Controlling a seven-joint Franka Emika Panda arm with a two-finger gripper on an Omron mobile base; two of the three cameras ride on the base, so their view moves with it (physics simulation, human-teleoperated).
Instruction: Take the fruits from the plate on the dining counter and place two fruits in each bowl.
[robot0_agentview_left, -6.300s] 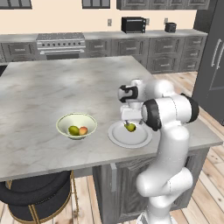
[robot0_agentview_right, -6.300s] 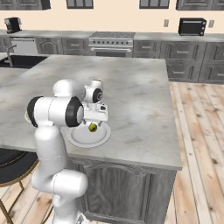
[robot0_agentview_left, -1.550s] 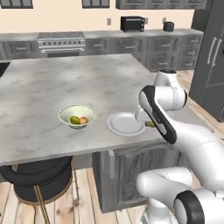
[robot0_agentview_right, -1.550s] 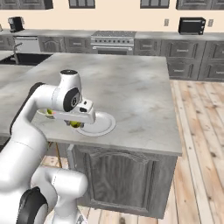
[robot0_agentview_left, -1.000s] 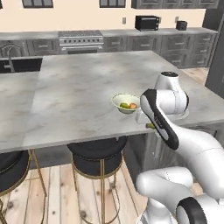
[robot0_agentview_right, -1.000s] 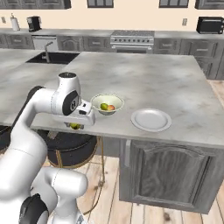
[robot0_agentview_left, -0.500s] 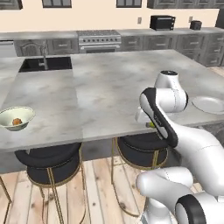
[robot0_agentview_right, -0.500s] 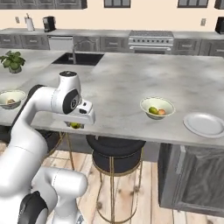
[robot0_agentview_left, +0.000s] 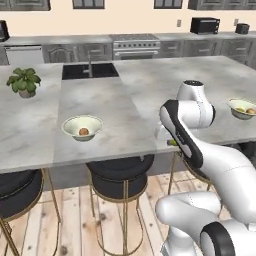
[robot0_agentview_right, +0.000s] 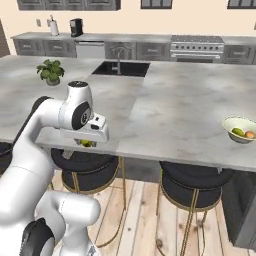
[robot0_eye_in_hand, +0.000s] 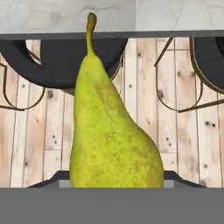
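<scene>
Jaws closed on pear (robot0_eye_in_hand: 114, 135)

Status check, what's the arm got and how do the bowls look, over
Gripper shut on pear, off the counter edge over the stools. Near bowl holds one peach; far bowl holds two fruits. Path clear.

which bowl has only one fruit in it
The bowl near the sink end, left of the arm, holding one orange-red fruit; the other bowl holds two.

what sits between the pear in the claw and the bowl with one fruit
Nothing visible: the pear hangs in the shut claw off the dining counter's edge, and bare marble lies between it and the bowl holding one orange fruit.
</scene>
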